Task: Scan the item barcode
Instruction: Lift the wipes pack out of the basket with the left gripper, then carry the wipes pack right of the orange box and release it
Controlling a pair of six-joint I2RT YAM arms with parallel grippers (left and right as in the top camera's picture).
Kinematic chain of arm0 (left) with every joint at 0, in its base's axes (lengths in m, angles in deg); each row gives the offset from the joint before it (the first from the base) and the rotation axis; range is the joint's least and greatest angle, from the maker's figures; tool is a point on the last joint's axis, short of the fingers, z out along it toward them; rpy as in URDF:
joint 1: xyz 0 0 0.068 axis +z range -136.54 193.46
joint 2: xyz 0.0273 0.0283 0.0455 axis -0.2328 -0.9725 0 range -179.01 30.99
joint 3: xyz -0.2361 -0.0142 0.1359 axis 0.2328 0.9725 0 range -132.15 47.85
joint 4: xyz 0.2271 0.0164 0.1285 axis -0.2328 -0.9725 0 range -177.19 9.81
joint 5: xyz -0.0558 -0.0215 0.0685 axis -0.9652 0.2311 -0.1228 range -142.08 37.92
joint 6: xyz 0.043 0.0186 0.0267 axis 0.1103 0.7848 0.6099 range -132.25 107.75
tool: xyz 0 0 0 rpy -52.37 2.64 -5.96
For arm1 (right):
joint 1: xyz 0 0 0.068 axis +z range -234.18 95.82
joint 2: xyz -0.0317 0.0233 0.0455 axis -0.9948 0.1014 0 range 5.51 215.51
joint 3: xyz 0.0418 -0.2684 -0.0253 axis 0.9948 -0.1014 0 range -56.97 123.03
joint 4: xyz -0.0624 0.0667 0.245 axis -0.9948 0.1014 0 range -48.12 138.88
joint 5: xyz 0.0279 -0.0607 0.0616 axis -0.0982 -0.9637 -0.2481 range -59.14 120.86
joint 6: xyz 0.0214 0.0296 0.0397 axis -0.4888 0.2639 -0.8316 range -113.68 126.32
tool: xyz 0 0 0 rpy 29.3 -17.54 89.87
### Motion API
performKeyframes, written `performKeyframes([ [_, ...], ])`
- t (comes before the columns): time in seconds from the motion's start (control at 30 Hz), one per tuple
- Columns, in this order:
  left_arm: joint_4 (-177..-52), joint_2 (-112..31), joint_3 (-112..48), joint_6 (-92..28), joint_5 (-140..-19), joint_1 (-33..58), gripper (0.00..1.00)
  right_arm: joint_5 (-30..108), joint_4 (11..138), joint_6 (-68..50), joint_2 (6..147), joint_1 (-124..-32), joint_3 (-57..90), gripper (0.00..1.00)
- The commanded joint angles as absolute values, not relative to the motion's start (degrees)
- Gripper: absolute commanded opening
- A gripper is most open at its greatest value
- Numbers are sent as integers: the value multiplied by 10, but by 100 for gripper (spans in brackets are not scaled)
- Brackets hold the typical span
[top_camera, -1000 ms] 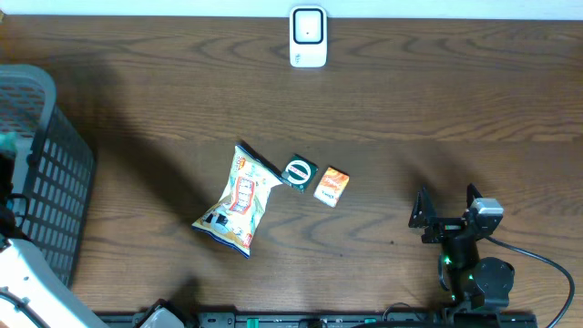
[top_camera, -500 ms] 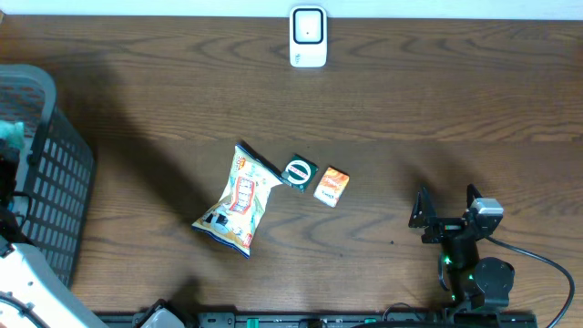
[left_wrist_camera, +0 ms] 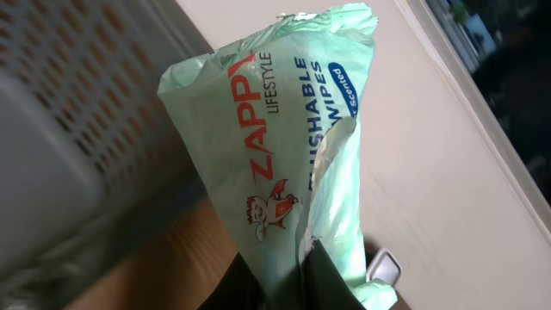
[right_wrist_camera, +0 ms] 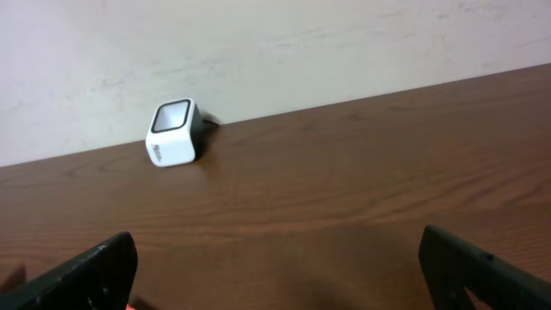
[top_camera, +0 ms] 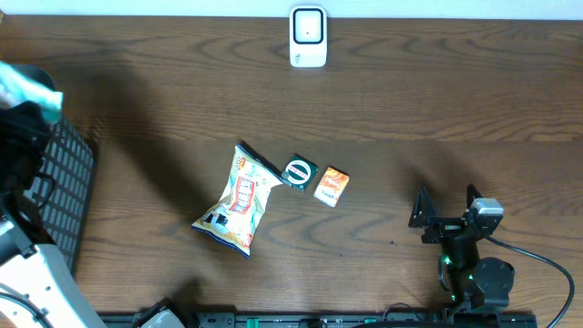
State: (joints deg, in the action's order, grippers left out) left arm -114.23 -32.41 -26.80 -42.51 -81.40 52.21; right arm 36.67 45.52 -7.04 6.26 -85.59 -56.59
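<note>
Scanner (top_camera: 308,36) at far edge, basket (top_camera: 68,191) at left (wipes pack (top_camera: 25,88) above it), bag (top_camera: 239,199), tin (top_camera: 299,171), box (top_camera: 332,185) mid-table.

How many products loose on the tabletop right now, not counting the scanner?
3, clustered mid-table: snack bag on the left, square green-and-white item beside it, small orange box rightmost. A wipes pack is held aloft; the basket may hide more.
</note>
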Motion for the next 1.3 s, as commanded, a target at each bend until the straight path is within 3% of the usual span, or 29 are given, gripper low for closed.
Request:
performKeyframes([
  [0.0, -1138, -318, -275, -425, -825, 492, 7, 370, 457, -69, 62, -853, -567, 99],
  [0.27, -1138, -318, -275, -397, -818, 410, 7, 370, 457, -69, 62, -853, -567, 99],
  [0.57, -1148, -318, -275, -373, -730, 300, 7, 370, 457, -69, 62, -853, -567, 99],
  [0.9, -1153, -342, -275, -312, -619, 114, 7, 370, 457, -69, 62, -853, -567, 99],
  [1.1, -1146, -462, -275, -303, -619, -27, 7, 370, 457, -69, 62, -853, -567, 99],
  [1.27, -1037, -621, -275, -303, -621, -192, 7, 370, 457, -69, 62, -853, -567, 99],
])
